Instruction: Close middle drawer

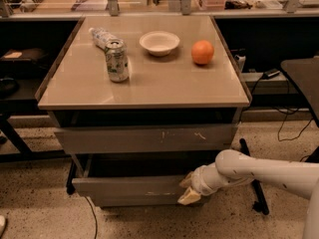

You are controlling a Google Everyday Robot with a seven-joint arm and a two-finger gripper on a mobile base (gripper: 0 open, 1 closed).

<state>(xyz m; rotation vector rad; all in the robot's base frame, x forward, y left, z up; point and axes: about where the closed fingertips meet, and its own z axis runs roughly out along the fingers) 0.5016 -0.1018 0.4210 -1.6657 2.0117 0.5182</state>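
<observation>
The middle drawer (129, 188) is the lower, wide grey-brown one. It is pulled out, and its dark box interior shows behind the plain front. My gripper (189, 188) is at the end of the white arm (259, 172), which reaches in from the right. The gripper is at the right part of that drawer's front and seems to touch it. Above it is another drawer front (144, 139) with pale scratch marks near its centre, slightly out with a dark gap over it.
On the tabletop (164, 83) stand a soda can (116, 60), a lying plastic bottle (101, 35), a white bowl (159, 43) and an orange (202, 52). A cable (92, 215) runs on the speckled floor at the left. A dark table (304, 78) is at the right.
</observation>
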